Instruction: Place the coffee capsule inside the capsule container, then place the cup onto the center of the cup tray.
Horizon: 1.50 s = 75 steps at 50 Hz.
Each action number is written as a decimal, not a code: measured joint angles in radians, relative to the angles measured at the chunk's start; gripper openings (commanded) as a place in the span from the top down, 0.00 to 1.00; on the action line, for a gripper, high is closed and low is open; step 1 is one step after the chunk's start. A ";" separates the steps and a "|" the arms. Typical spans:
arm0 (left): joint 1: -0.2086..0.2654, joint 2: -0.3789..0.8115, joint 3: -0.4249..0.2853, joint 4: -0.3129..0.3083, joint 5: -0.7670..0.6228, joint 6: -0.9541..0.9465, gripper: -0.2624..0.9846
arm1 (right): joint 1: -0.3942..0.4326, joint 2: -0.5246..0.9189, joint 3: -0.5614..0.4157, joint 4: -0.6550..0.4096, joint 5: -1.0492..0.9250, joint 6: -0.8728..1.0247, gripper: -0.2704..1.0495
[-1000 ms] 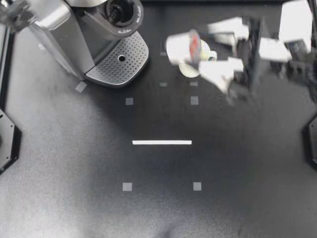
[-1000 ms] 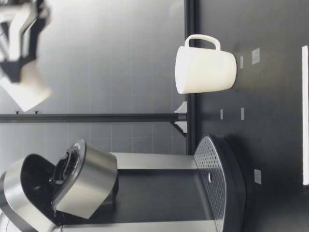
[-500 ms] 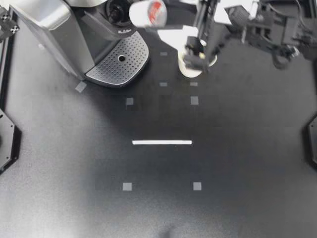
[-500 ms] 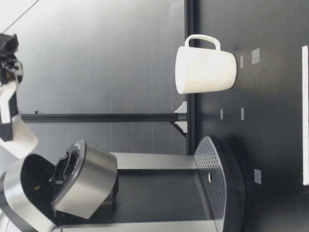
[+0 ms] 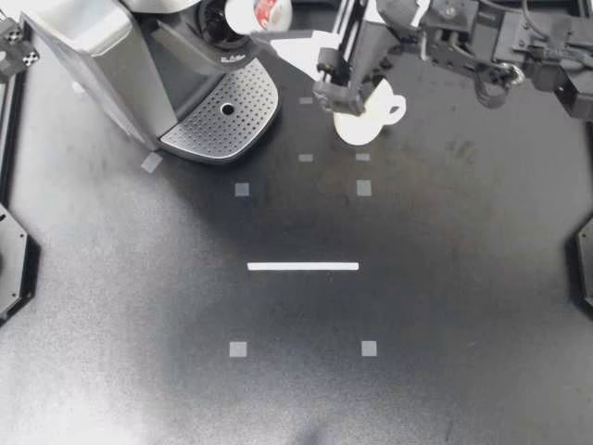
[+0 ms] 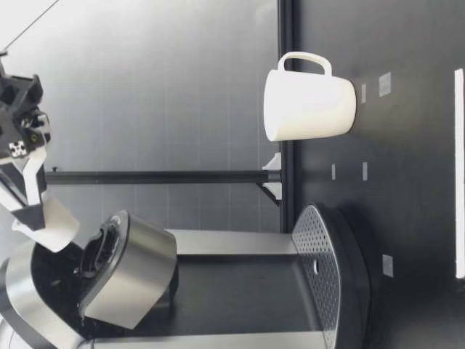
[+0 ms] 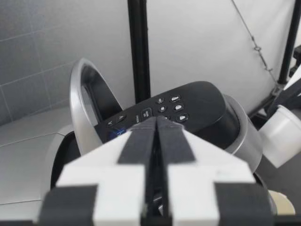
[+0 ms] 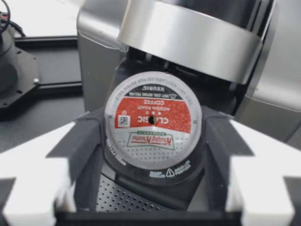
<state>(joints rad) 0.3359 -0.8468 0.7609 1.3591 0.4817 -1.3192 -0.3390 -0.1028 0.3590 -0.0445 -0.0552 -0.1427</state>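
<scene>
My right gripper (image 5: pixel 266 20) is shut on the coffee capsule (image 5: pixel 263 12), a white pod with a red and white foil lid. It hangs just beside the dark capsule opening (image 5: pixel 219 20) in the coffee machine's raised head. In the right wrist view the capsule (image 8: pixel 153 120) sits between both fingers, with the open machine right behind it. The low view shows the capsule (image 6: pixel 57 229) just above the open chamber (image 6: pixel 51 280). The white cup (image 5: pixel 366 119) stands upright on the table, partly under my right arm. My left gripper (image 7: pixel 157 136) is shut and empty behind the machine.
The silver coffee machine (image 5: pixel 102 56) fills the back left corner, its perforated cup tray (image 5: pixel 222 111) facing the table's middle. Its lid (image 6: pixel 131 280) is tilted up. A white tape line (image 5: pixel 303 266) and small grey squares mark the dark table.
My right gripper has carried the capsule from above the cup leftward to the machine's open head. The cup and the machine have not moved.
</scene>
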 measured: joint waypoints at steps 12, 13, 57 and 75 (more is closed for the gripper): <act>0.002 0.000 0.002 0.000 0.000 0.000 0.75 | -0.002 0.037 -0.031 0.000 0.025 -0.014 0.46; 0.002 0.000 0.002 0.000 0.000 0.000 0.75 | -0.002 0.041 -0.035 0.000 0.026 -0.014 0.46; 0.002 0.002 0.003 0.000 0.006 0.005 0.75 | -0.009 0.118 -0.092 -0.009 0.069 -0.017 0.46; 0.002 0.002 0.009 0.000 0.008 0.005 0.75 | -0.015 0.138 -0.117 -0.038 0.091 -0.020 0.24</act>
<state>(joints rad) 0.3375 -0.8452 0.7701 1.3591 0.4893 -1.3146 -0.3543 0.0353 0.2424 -0.0828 0.0353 -0.1626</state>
